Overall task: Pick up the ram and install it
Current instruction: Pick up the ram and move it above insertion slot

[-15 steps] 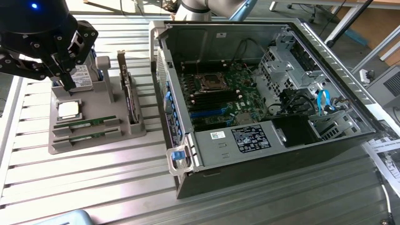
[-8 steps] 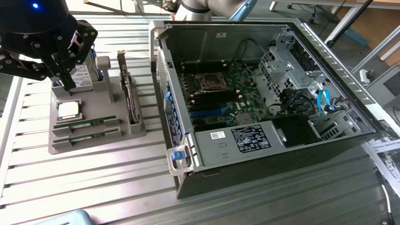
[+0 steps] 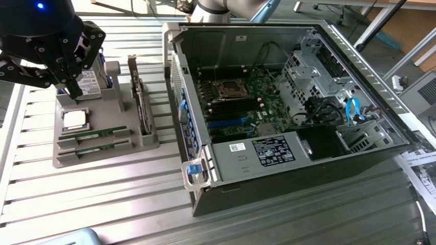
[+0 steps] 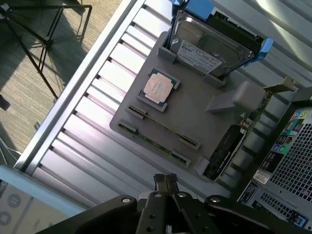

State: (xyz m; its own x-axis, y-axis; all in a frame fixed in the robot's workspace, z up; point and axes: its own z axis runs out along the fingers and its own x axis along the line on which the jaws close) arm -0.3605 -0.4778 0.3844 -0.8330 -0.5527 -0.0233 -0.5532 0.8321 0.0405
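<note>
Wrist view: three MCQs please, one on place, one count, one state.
1. Relative to the hard drive and ram sticks on the tray, the CPU lies: A between them; B on top of the drive; C off the tray.
2. Ram sticks on the tray: A one; B two; C four.
3. The gripper is: A shut, holding nothing; B shut on a stick; C wide open.
Answers: A, the chip sits between them; B, two green sticks in slots; A, fingertips meet with nothing between.

ram [image 3: 92, 133] open above, hard drive [image 3: 91, 81] and upright card [image 3: 140, 99] standing nearby
</note>
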